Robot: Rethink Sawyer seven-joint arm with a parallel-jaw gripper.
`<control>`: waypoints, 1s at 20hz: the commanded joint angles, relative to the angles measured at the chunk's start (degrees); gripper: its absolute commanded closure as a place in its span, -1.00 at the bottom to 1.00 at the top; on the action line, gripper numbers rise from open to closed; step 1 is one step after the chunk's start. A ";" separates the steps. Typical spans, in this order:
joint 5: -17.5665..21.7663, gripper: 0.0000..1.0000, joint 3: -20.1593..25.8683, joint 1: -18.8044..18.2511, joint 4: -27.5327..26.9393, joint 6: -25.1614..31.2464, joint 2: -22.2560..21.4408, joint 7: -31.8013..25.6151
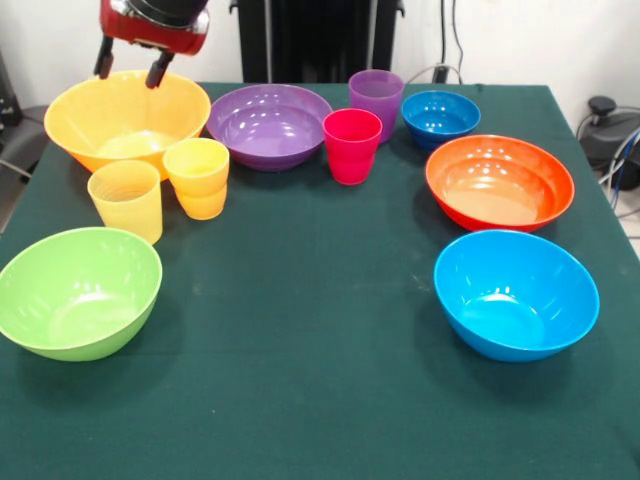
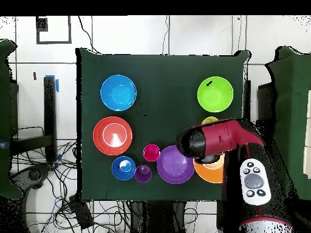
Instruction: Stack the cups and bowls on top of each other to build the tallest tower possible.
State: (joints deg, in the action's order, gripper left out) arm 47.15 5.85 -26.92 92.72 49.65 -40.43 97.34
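My gripper [image 1: 128,68] hangs open and empty well above the near side of the big orange-yellow bowl [image 1: 127,120] at the back left. In front of that bowl stand the orange-yellow cup [image 1: 197,176] and the ribbed pale yellow cup [image 1: 126,200]. The purple bowl [image 1: 269,124], red-pink cup [image 1: 352,145], purple cup [image 1: 376,98] and small dark blue bowl [image 1: 440,118] line the back. The red-orange bowl [image 1: 499,182], light blue bowl [image 1: 516,293] and lime green bowl [image 1: 80,291] stand apart nearer the front. Nothing is nested. In the overhead view my arm [image 2: 218,138] covers part of the orange-yellow bowl [image 2: 209,175].
The table is covered by a dark green cloth [image 1: 300,350]. Cables and dark equipment [image 1: 610,125] lie beyond the right edge. The robot's black pedestal [image 1: 315,40] stands behind the back edge.
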 commanded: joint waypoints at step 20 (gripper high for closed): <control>4.07 -1.00 6.13 -1.87 6.70 -5.63 4.48 -7.96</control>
State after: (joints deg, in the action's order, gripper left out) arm 47.14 6.21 -29.78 99.17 49.64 -40.34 97.34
